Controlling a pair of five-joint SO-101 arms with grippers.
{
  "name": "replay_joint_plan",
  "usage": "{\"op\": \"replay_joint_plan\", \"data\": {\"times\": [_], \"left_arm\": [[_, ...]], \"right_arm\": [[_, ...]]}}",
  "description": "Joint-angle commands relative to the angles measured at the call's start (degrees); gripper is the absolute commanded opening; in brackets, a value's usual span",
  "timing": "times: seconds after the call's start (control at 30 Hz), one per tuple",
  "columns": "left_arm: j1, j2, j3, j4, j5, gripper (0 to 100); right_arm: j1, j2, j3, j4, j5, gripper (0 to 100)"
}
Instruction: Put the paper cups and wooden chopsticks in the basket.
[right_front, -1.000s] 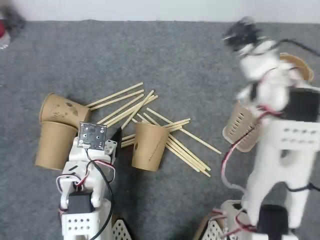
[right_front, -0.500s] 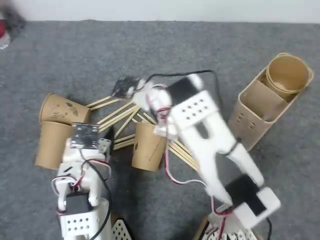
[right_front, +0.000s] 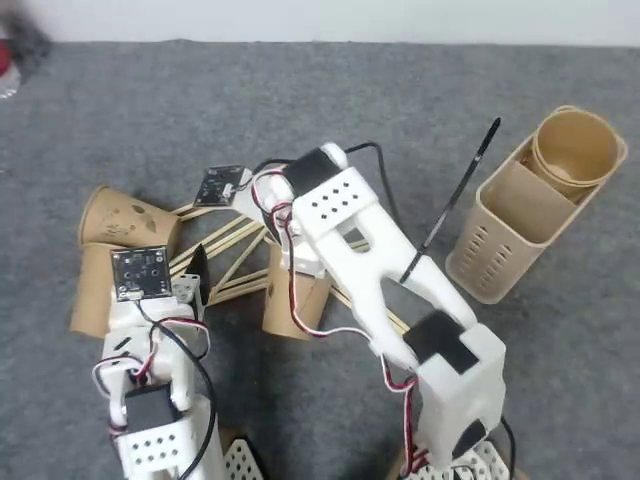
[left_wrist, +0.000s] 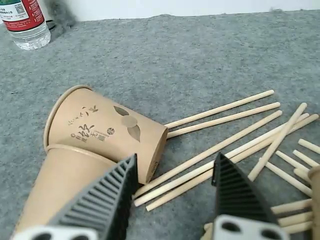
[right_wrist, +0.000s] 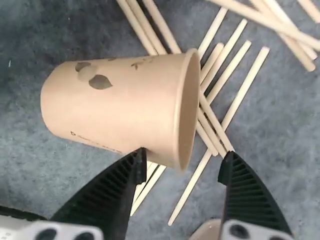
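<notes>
Diffuse, even light from above. The grey counter (right_front: 330, 110) is moderately bright and free of glare. Shadows are soft and short: a dim band lies where the lying paper cup (right_wrist: 120, 107) meets the counter, and another under the two paper cups (left_wrist: 95, 140) side by side. The white wall strip (right_front: 330, 20), at 12 o'clock in the high view, is brightest. The basket (right_front: 490, 265) is darker inside.

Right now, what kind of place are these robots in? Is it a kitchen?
Probably not a kitchen; it looks like a robot practice table. A grey mat covers it, two white arms with loose wires stand at it, and paper cups and chopsticks lie scattered near a basket.
</notes>
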Motion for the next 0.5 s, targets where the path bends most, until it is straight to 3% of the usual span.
{"op": "replay_joint_plan", "data": {"times": [0.0,0.17,0.27,0.47], "left_arm": [[-0.35,-0.88,-0.57,-1.32,0.79,24],[-0.26,-0.88,-0.57,-1.32,0.79,24],[-0.26,-0.88,-0.57,-1.32,0.79,24],[-0.26,-0.88,-0.48,-1.32,0.79,24]], "right_arm": [[-0.92,0.04,-3.43,-0.13,0.97,23.4],[-4.88,0.04,-3.34,7.60,5.54,11.7],[-6.90,0.04,-2.02,7.43,3.52,1.4],[-10.86,0.04,0.00,7.34,3.96,1.3]]}}
